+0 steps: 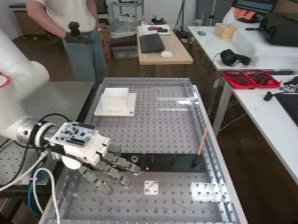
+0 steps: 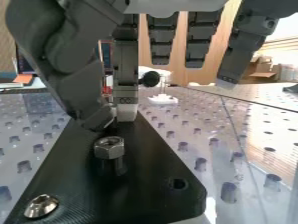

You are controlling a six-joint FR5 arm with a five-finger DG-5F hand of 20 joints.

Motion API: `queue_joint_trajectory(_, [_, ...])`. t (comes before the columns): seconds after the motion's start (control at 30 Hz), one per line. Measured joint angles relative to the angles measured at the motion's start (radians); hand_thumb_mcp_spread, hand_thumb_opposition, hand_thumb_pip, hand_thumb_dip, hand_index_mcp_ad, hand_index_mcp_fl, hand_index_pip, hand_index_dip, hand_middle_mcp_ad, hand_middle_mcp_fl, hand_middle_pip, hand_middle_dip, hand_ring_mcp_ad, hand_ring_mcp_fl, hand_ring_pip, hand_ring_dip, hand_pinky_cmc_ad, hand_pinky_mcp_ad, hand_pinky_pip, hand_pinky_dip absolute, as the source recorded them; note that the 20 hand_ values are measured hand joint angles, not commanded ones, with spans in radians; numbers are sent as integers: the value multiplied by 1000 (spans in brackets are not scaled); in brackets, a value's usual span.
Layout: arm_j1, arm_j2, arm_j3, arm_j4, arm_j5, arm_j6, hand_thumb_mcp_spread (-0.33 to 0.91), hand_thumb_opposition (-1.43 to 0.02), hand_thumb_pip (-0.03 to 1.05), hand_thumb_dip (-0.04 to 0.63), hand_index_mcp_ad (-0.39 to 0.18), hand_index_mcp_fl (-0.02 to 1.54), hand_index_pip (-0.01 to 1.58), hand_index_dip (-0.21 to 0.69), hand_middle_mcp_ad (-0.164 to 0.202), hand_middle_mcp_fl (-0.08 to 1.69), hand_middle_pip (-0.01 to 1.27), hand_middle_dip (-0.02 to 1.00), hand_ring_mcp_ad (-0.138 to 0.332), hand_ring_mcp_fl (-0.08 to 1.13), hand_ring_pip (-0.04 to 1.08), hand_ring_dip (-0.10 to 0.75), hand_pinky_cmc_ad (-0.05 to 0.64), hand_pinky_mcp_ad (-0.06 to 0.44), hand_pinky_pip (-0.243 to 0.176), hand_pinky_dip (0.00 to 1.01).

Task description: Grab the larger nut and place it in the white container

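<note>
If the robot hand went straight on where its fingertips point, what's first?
Probably the hex nut on the black plate, just ahead of the robot hand. Depth is unclear in the wrist view, so the plate itself might come first.

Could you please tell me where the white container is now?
In the high view, the white container sits left of centre on the perforated panel, beyond the black plate.

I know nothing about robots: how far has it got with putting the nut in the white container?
Early days, it seems. No nut looks moved yet: a silver hex nut is at the black plate. In hand: nothing; the hand is open just above. Left: grip it, if that's the larger one, lift it, and place it in the white container.
</note>
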Motion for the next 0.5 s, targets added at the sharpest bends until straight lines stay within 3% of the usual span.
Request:
queue_joint_trajectory(0.2, [4,15,-2,9,6,6,340,-827,750,202,-65,298,1527,51,63,9,136,183,138,-2,232,87,332,295,-103,750])
queue_joint_trajectory(0.5, [19,81,-10,25,12,8,333,-810,742,202,-65,368,1527,51,63,26,136,183,129,0,227,87,332,295,-103,733])
